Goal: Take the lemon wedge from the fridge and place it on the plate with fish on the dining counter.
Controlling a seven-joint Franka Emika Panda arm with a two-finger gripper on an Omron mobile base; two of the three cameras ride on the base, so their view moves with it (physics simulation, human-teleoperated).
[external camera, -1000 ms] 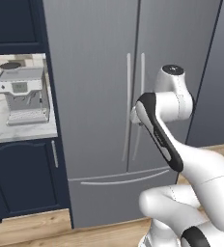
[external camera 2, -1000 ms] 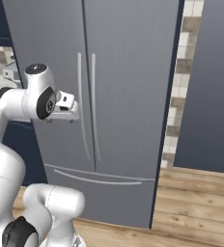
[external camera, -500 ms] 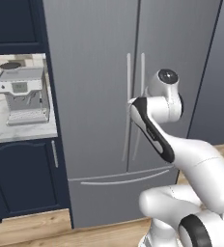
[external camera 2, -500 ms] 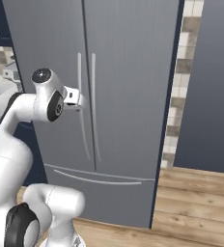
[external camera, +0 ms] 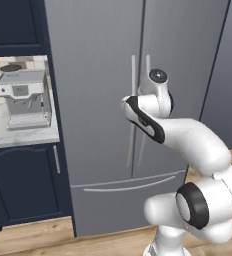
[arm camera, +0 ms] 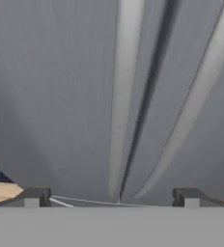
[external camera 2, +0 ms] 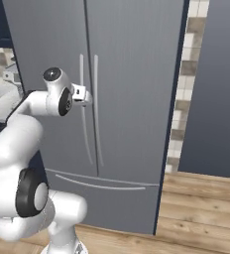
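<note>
The tall grey fridge (external camera: pixel 98 75) stands with both doors shut, so its inside and the lemon wedge are hidden. The plate and the dining counter are out of view. My gripper (external camera 2: pixel 86 96) is held out at mid-height, right up against the left door's pale handle (external camera 2: pixel 82 99). In the hand view the gripper (arm camera: pixel 111 198) is open, its fingertips (arm camera: pixel 35 197) spread wide at the bottom. The left handle (arm camera: pixel 125 91) runs up between them, just left of the door seam, and the right handle (arm camera: pixel 196 96) curves off to the right. Nothing is held.
A silver coffee machine (external camera: pixel 23 97) sits on a marbled worktop (external camera: pixel 0 132) left of the fridge, above navy cabinets (external camera: pixel 28 185). The fridge's bottom drawer (external camera: pixel 123 200) is shut. A tiled strip (external camera 2: pixel 184 84) and wooden floor (external camera 2: pixel 201 208) lie to the right.
The arm has stretched forward and the hand has closed in on the fridge's left door handle. The doors have stayed shut.
</note>
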